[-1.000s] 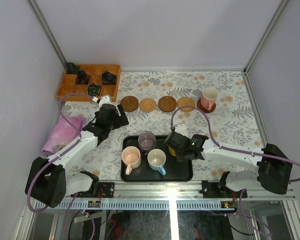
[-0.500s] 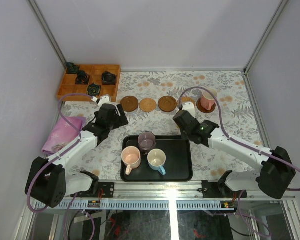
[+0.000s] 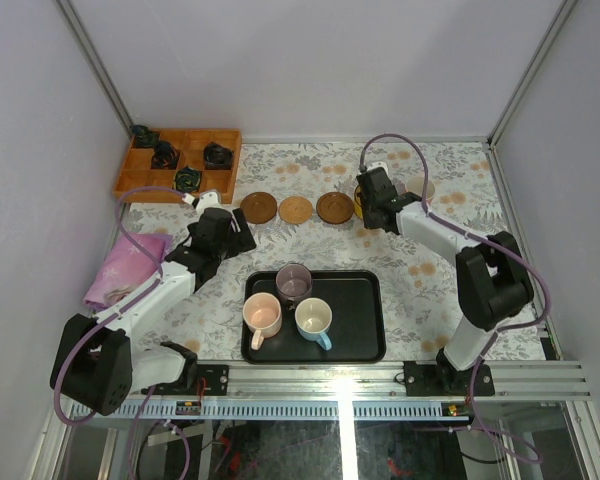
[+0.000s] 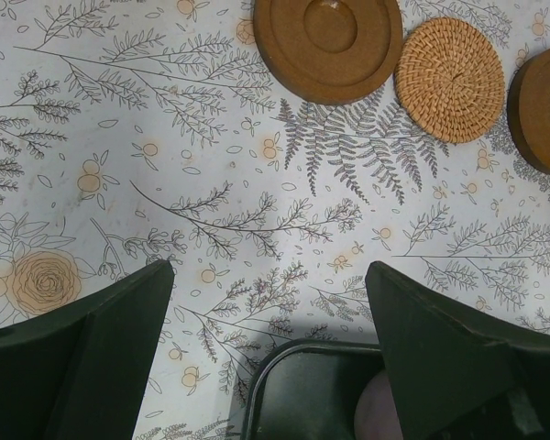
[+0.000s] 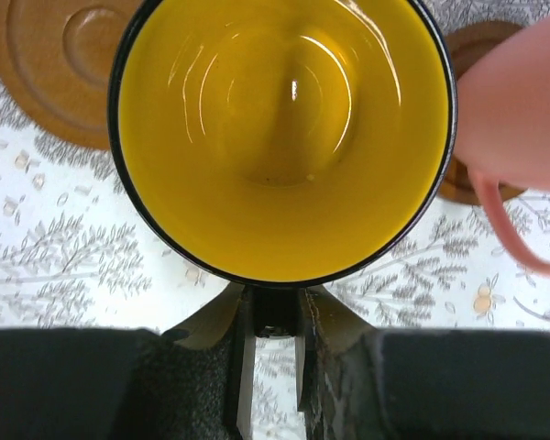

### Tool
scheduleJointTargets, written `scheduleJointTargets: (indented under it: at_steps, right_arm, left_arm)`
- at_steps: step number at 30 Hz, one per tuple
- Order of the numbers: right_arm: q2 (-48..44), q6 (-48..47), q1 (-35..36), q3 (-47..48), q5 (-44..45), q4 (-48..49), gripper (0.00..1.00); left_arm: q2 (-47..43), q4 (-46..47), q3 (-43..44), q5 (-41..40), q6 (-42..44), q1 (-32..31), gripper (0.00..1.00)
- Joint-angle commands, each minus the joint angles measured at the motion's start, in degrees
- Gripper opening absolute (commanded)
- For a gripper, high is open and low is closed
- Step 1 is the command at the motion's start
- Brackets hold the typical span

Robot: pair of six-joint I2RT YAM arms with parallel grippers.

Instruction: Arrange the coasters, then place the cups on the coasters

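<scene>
Three coasters lie in a row: a dark one (image 3: 259, 208), a tan woven one (image 3: 296, 209) and a dark one (image 3: 334, 208). My right gripper (image 3: 373, 203) hangs over the row's right part, shut on the handle of the yellow cup (image 5: 284, 137). The cup hides whatever is under it. Just right of it stands the salmon-pink cup (image 5: 522, 92) on a dark coaster (image 5: 472, 188). The black tray (image 3: 365, 330) holds the peach-pink (image 3: 262, 314), mauve (image 3: 294, 281) and light blue (image 3: 314, 318) cups. My left gripper (image 4: 270, 266) hangs open and empty over the tray's far left corner.
A wooden compartment box (image 3: 180, 160) with small black objects sits at the back left. A pink cloth (image 3: 130, 268) lies at the left edge beside the left arm. Walls close off the table on three sides.
My right arm has carried the yellow cup from the tray's right side out to the coaster row, beside the salmon-pink cup. The left arm has not moved.
</scene>
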Motion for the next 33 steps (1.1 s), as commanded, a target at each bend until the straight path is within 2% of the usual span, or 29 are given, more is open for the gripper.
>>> scheduleJointTargets:
  at_steps: [1, 11, 33]
  right_arm:
    - [3.0, -3.2, -2.4, 6.8, -2.3, 6.1, 0.0]
    - [7.0, -3.6, -4.3, 8.5, -2.5, 6.5, 0.0]
    - [7.1, -2.1, -6.1, 5.7, -3.2, 7.9, 0.0]
  left_arm:
    - [-0.5, 0.6, 1.0, -1.6, 0.9, -0.3, 0.86]
    - [-0.5, 0.6, 1.2, -1.9, 1.2, -0.3, 0.86]
    - [0.5, 0.5, 1.6, -1.8, 1.7, -0.3, 0.86]
